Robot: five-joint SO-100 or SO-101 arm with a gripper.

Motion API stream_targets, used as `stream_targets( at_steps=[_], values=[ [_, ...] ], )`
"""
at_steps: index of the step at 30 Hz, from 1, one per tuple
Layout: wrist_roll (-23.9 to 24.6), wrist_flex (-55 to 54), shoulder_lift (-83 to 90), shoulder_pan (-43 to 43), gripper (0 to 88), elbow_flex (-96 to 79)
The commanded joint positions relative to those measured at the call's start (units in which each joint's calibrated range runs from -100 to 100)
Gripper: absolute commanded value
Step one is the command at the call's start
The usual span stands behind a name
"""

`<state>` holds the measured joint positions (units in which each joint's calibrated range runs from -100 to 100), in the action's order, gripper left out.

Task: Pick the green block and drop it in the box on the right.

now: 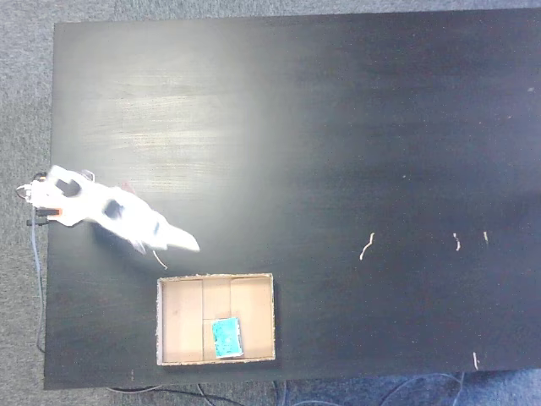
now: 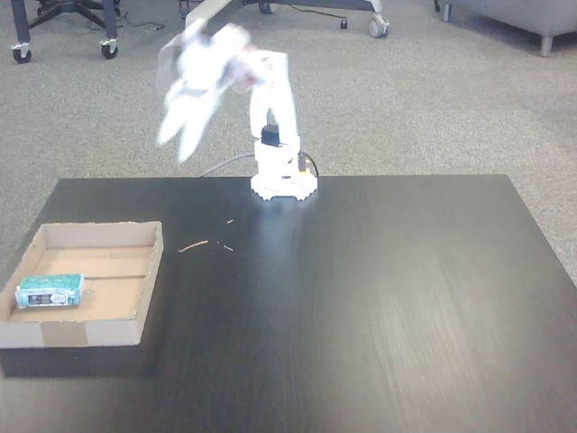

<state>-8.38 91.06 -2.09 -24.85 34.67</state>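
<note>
Green block (image 1: 226, 337) lies inside box (image 1: 173, 315), near the middle of one long wall. My claw (image 2: 176, 135) raised above table (image 2: 361, 298), blurred; opening unreadable, holds nothing visible.

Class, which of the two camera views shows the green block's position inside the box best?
The top-down fixed view: the green block lies flat against the box's near wall, outline complete. The other fixed view shows it low and side-on, at the box's left end.
</note>
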Motion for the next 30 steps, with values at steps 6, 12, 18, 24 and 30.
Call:
stream_targets(
  at_steps=[6,12,18,24,30],
  values=[
    [5.03,-16.08,70.84,14.97,16.2,-58.06],
    [8.6,-42.75,86.76,15.73,0.1,-102.48],
    [7.57,-61.83,94.55,22.17,0.1,-131.4],
    [7.18,-52.17,100.14,25.54,0.1,-134.58],
    [6.84,-45.31,100.23,29.29,0.1,-134.58]
  ],
)
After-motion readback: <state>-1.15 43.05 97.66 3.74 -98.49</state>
